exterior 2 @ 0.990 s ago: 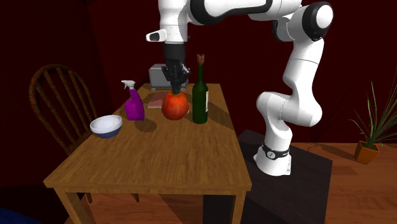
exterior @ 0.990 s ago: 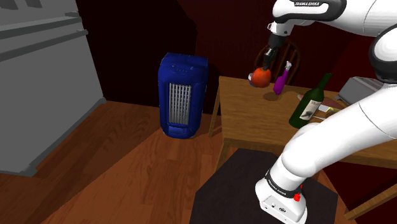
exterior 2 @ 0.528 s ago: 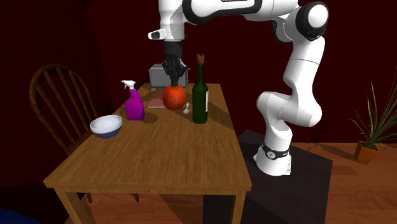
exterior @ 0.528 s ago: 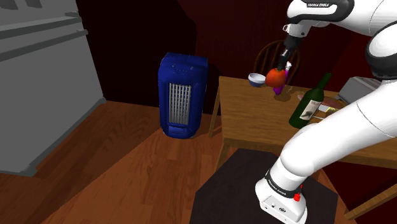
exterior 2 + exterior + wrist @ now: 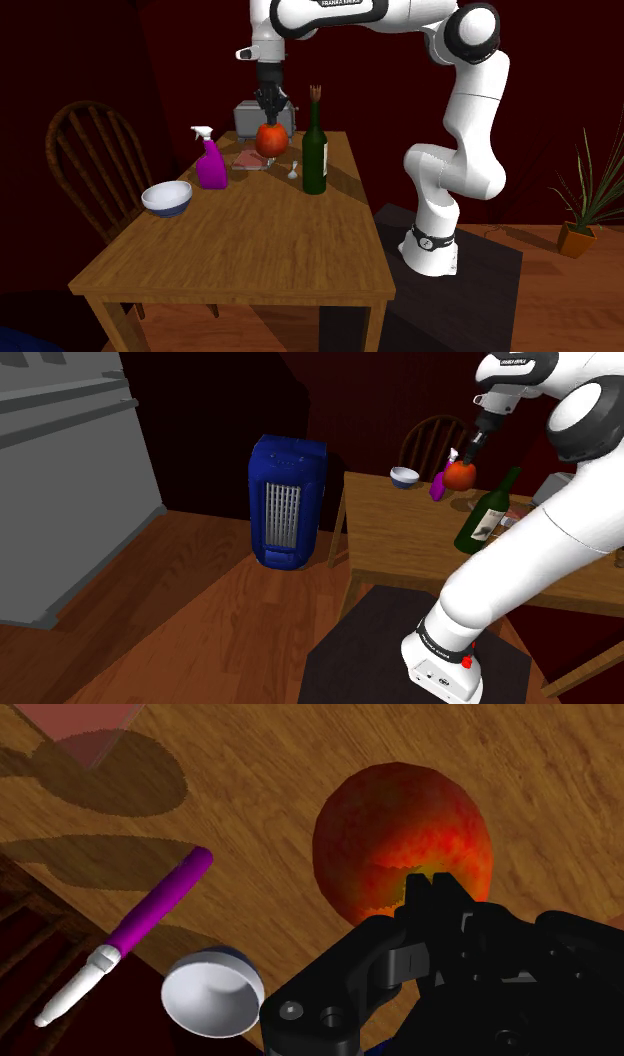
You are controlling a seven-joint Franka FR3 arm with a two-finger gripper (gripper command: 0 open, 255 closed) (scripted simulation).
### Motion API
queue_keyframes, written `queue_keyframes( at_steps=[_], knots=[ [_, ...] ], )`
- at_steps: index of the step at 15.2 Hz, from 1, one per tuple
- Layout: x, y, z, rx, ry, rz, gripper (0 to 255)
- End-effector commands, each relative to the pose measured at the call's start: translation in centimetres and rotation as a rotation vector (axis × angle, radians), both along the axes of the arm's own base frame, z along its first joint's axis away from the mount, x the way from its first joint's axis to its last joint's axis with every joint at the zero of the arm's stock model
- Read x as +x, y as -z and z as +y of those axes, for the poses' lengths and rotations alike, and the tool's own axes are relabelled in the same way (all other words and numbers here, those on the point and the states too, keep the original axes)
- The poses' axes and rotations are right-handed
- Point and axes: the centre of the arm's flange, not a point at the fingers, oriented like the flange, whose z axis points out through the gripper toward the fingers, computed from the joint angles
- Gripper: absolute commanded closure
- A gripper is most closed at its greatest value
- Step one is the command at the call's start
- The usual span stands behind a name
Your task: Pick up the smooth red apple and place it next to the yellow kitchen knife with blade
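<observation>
Table [image 5: 240, 250] of wood, the white arm [image 5: 470, 130] reaching over its far end. There a green bottle [image 5: 315, 150] stands, with a purple spray bottle [image 5: 210, 165] to its left in the second exterior view. Between them the red apple [image 5: 270, 139] hangs, seemingly above the wood, clasped in the gripper [image 5: 270, 118] — the carry step, I judge. Next comes finding the yellow knife, which I cannot make out, and lowering the apple beside it.

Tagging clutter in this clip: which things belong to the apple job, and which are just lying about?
Job: apple, clasped in the tool; table; small pale item, perhaps the knife, too small to tell.
Lying about: green bottle, purple spray bottle, bowl, chair, blue heater, potted plant.
</observation>
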Motion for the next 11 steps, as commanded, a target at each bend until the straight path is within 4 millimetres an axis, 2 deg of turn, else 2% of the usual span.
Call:
queue_keyframes(
  at_steps=[1, 7, 11],
  knots=[
    [-1.8, -0.1, -1.9, -0.001, -0.002, 0.000, 255],
    [-7.1, -0.1, -8.2, -0.001, -0.002, 0.000, 255],
    [-7.1, 2.0, -8.2, -0.001, -0.002, 0.000, 255]
  ],
)
